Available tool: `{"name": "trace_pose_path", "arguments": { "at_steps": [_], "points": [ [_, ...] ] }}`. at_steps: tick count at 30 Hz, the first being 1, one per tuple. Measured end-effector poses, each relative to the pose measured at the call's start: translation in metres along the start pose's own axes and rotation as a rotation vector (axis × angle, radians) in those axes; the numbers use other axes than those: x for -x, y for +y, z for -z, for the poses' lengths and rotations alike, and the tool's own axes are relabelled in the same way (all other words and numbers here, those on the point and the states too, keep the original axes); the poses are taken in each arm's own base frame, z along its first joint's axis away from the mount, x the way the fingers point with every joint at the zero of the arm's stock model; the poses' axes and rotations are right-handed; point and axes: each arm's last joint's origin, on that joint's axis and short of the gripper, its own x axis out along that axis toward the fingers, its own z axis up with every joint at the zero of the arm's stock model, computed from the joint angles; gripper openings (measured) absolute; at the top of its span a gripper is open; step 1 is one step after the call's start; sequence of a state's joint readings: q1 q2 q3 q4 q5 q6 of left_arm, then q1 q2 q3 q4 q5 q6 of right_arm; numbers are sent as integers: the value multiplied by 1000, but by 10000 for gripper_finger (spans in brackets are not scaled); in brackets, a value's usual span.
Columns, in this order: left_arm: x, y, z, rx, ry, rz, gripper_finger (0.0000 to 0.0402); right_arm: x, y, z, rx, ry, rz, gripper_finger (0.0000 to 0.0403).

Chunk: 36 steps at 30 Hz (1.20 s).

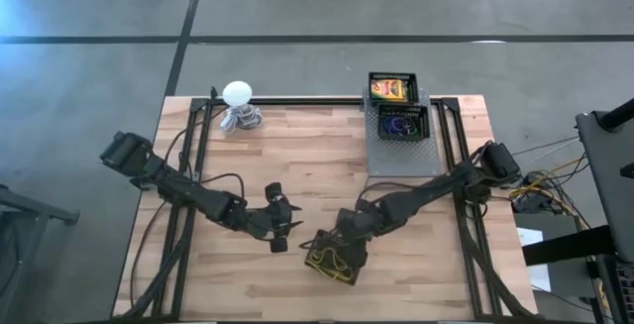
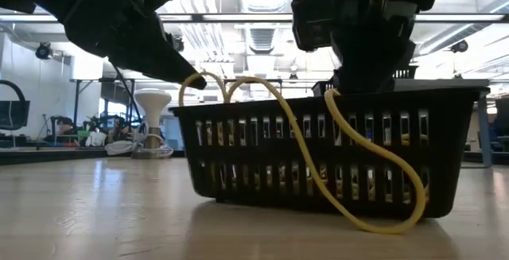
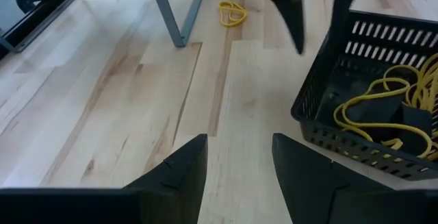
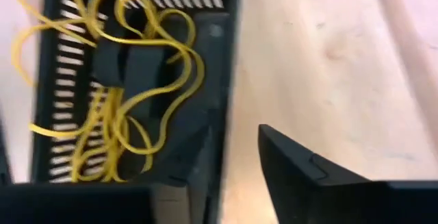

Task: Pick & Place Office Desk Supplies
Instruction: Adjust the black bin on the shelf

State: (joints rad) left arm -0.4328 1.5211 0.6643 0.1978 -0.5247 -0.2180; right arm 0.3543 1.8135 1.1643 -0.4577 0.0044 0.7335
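A black slotted basket stands near the table's front edge, with a tangle of yellow rubber bands in it. One band loop hangs over its rim down to the table. My right gripper is open and points steeply down at the basket's rim; one finger stands over the inside and one outside the wall. My left gripper hovers open just left of the basket with nothing between its fingers. A lone yellow rubber band lies on the wood farther off. My right gripper straddles the basket's wall from above, and I cannot tell whether either finger touches the rim or a band.
At the back right, two small black baskets sit on a grey plate: one holds a yellow-and-green box, the other holds small rings. A white ball-topped object stands at the back left. Bare wood lies between them.
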Motion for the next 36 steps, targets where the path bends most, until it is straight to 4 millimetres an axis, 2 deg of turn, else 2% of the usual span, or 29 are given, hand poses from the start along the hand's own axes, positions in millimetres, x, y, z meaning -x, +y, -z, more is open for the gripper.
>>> {"name": "trace_pose_path", "arguments": {
  "at_steps": [2,5,7,11,14,18,22,25,30,36],
  "points": [
    [0,0,0,0,0,0,168,9,1,-1,8,20,22,141],
    [0,0,0,1,-1,0,168,30,12,-5,53,-20,18,153],
    [0,0,0,2,-3,1,168,43,25,-5,123,-63,-12,153],
    [0,0,-1,5,-8,1,168,54,54,-1,266,-167,-65,147],
    [0,0,0,5,-8,1,168,48,75,0,336,-266,-148,142],
    [0,0,0,6,-10,2,168,24,85,2,309,-274,-162,137],
    [0,0,0,13,-8,2,168,-1,87,2,262,-244,-120,137],
    [0,1,3,21,-4,1,168,-12,88,1,262,-230,-100,135],
    [0,1,4,22,-5,0,168,-24,86,0,271,-199,-100,122],
    [0,1,4,24,-11,-5,168,-24,82,-4,277,-206,-108,96]
  ]
}}
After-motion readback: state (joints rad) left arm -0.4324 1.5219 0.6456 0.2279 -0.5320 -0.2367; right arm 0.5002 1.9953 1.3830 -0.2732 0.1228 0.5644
